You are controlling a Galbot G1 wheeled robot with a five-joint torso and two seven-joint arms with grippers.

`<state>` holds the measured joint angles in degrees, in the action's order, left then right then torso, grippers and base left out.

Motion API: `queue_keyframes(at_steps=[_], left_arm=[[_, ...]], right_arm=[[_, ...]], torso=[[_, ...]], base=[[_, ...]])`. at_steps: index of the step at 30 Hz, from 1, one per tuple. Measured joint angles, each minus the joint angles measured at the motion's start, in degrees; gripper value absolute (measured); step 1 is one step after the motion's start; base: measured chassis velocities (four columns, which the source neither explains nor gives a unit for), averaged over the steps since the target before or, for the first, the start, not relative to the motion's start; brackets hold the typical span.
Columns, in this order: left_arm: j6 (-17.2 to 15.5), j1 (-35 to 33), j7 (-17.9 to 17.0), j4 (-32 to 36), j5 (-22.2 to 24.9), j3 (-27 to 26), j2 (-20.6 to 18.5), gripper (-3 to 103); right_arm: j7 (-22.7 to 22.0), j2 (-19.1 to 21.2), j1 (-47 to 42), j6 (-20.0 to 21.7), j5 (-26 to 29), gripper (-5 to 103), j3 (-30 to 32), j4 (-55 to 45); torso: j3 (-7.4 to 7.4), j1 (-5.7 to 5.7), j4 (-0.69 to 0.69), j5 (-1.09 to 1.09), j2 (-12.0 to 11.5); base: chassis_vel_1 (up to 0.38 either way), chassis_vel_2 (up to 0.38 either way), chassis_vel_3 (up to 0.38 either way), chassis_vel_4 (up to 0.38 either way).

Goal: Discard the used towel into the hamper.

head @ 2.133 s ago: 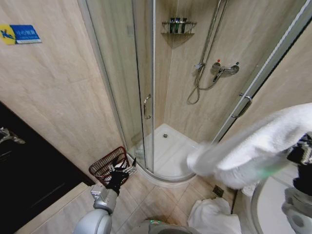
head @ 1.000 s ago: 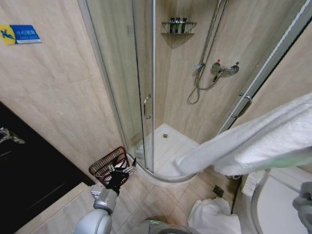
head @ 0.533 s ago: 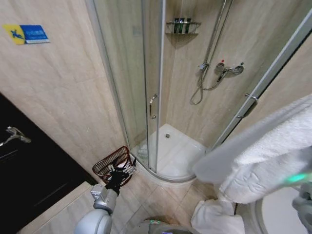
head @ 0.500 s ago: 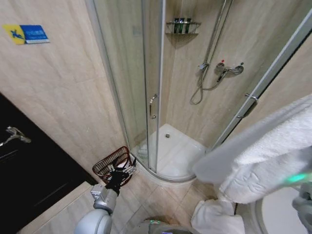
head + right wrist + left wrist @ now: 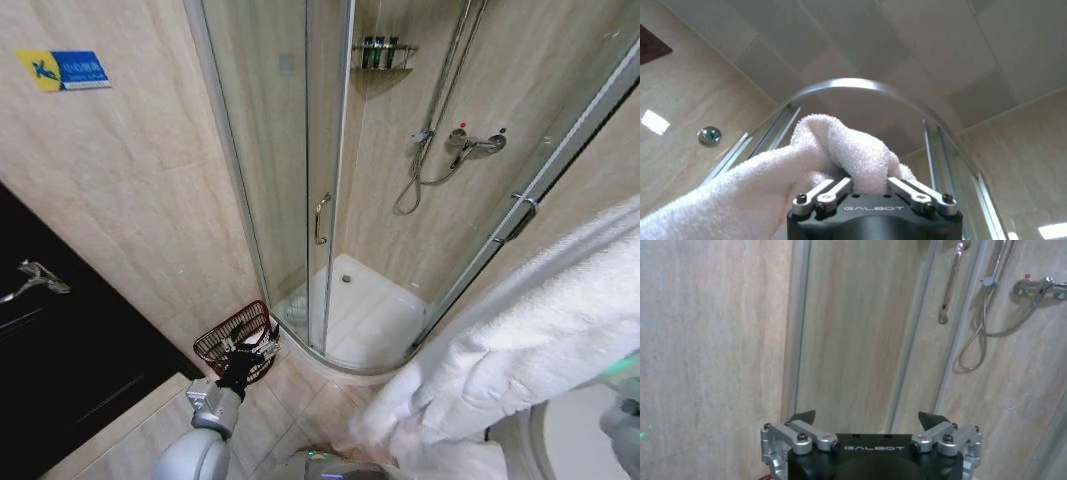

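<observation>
Beige-tiled bathroom walls surround a curved glass shower enclosure (image 5: 330,200), the landmark for everything else. From the head camera, the hamper (image 5: 236,340) sits on the floor against the enclosure's left edge, with the left gripper (image 5: 243,362) low just in front of it. A white towel (image 5: 530,340) hangs in heavy folds to the enclosure's right, well away from the hamper.

Left wrist camera: the left gripper (image 5: 867,421) has its jaws spread wide, grasping nothing, facing the enclosure's glass.

Right wrist camera: the right gripper (image 5: 870,186) is clenched on a bunched fold of towel (image 5: 833,150). Soft and limp, it will likely sag and swing; holding a gathered bunch seems soundest.
</observation>
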<state>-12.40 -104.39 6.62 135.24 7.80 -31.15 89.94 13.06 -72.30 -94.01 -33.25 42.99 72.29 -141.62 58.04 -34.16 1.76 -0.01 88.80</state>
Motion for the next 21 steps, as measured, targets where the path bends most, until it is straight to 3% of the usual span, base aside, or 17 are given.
queue_keyframes(at_steps=[21], left_arm=[[0.0,0.0,0.0,0.0,0.0,0.0,0.0,100]], right_arm=[[-1.53,1.23,1.22,1.52,0.26,9,1.61,-0.28]], torso=[[-0.08,0.08,0.0,0.0,-0.19]], base=[[0.043,0.049,0.048,0.046]])
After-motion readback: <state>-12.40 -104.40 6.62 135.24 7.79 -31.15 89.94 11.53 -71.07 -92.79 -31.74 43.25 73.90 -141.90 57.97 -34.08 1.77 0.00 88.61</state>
